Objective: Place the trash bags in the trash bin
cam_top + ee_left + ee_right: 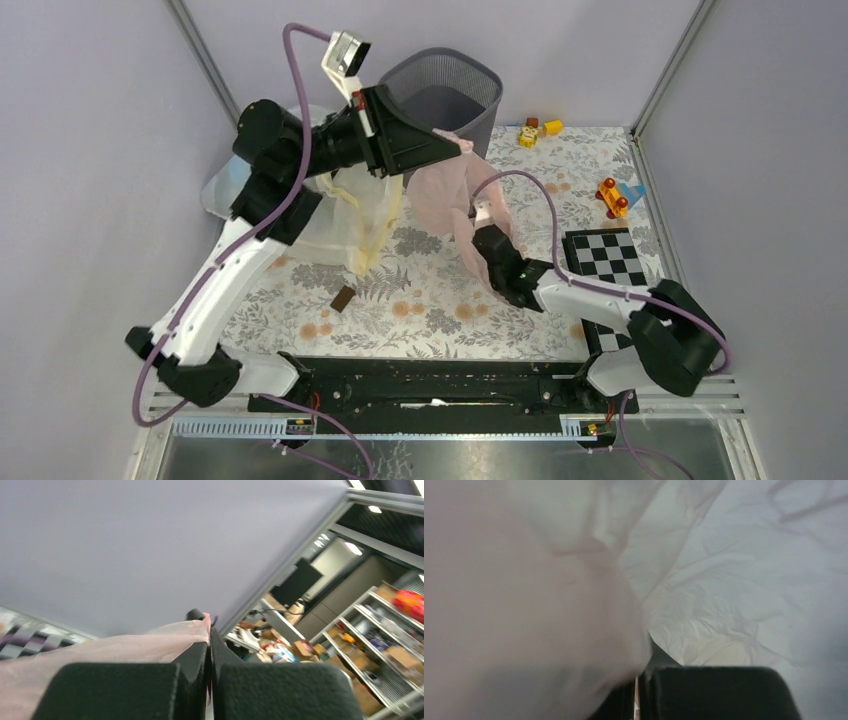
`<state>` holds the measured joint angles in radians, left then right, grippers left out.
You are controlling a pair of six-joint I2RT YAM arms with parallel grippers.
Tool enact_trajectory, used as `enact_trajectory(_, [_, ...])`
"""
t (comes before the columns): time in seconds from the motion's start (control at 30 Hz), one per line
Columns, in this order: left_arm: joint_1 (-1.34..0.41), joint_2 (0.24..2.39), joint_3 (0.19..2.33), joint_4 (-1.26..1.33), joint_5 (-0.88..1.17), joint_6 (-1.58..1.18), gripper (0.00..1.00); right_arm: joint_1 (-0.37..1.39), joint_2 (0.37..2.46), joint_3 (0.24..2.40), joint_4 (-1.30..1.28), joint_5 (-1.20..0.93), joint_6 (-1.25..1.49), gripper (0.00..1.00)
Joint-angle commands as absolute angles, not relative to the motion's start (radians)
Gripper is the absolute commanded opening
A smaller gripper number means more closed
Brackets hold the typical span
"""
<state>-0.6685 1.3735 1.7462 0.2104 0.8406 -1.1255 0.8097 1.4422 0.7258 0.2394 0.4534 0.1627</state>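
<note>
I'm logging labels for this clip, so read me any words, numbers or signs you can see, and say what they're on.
No text can be read in any view.
pink bag: no lettering legible.
checkerboard: black and white squares only, no writing.
shelf boxes, left wrist view: too blurred to read.

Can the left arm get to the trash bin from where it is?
Probably yes. The left fingers, shut on the pink bag at its top, hang right beside the trash bin with nothing between. The right fingers pinch the same bag lower down, which might hold it back.
</note>
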Motion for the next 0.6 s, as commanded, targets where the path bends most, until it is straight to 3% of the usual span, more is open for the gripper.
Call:
enact_trajectory(0.0, [-0.646,1.253,1.680,-0.212,0.690,-0.781,0.00,0.813,1.302,0.713,0.139,0.688,0.202,0.00])
enact_trajectory(0.13, [-0.644,1.189,1.576,-0.384,0.530,-0.621,0.00,0.811,1.247,0.726,0.059,0.805,0.250,0.00])
enact_trajectory(0.27, [-0.644,1.120,1.460,-0.487,0.345,-0.524,0.00,0.810,1.232,0.756,-0.046,0.851,0.281,0.06])
enact_trajectory(0.47, [-0.644,1.060,1.226,-0.486,0.197,-0.475,0.00,0.810,1.180,0.785,-0.039,0.636,0.234,0.40])
enact_trajectory(0.57, [-0.644,1.051,1.149,-0.446,0.184,-0.471,0.00,0.810,1.169,0.805,-0.010,0.517,0.222,0.48])
